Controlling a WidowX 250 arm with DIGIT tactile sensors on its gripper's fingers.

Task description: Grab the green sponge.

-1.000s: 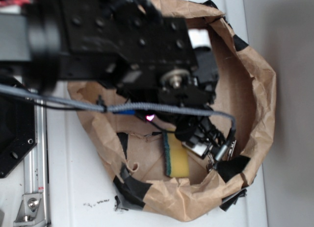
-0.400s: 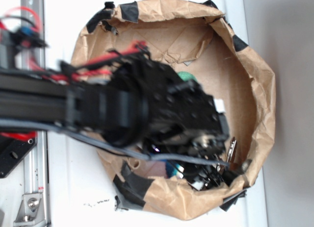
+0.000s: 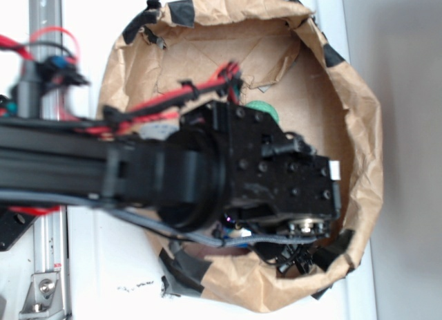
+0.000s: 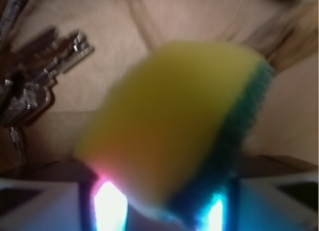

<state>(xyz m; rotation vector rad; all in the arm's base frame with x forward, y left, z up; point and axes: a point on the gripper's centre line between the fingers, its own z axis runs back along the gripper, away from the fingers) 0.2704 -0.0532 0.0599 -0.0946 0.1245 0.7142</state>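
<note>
Closest to the wrist camera, two pale gripper fingers [image 4: 40, 206] occupy the bottom corners of the frame, one at each side. The gripper [image 4: 159, 211] has the green sponge [image 4: 174, 121] sitting between these fingers, its lower end reaching down into the gap. Whether the fingers press on the foam cannot be determined; bright glare hides both contact lines. The sponge is blurred, mostly yellow, with its dark green scouring layer along the right-hand edge. Beyond it, at upper left, a bunch of keys [image 4: 40, 76] lies on the brown paper floor, apart from the sponge.

Seen from the exterior view, the black arm [image 3: 228, 168] reaches across from the left and covers the middle of the paper bag [image 3: 359, 140]. The gripper and sponge are hidden beneath the arm in this view. A green ball [image 3: 262, 109] shows partly above the arm's upper edge, inside the bag. The bag rests on a white table [image 3: 90, 278].
</note>
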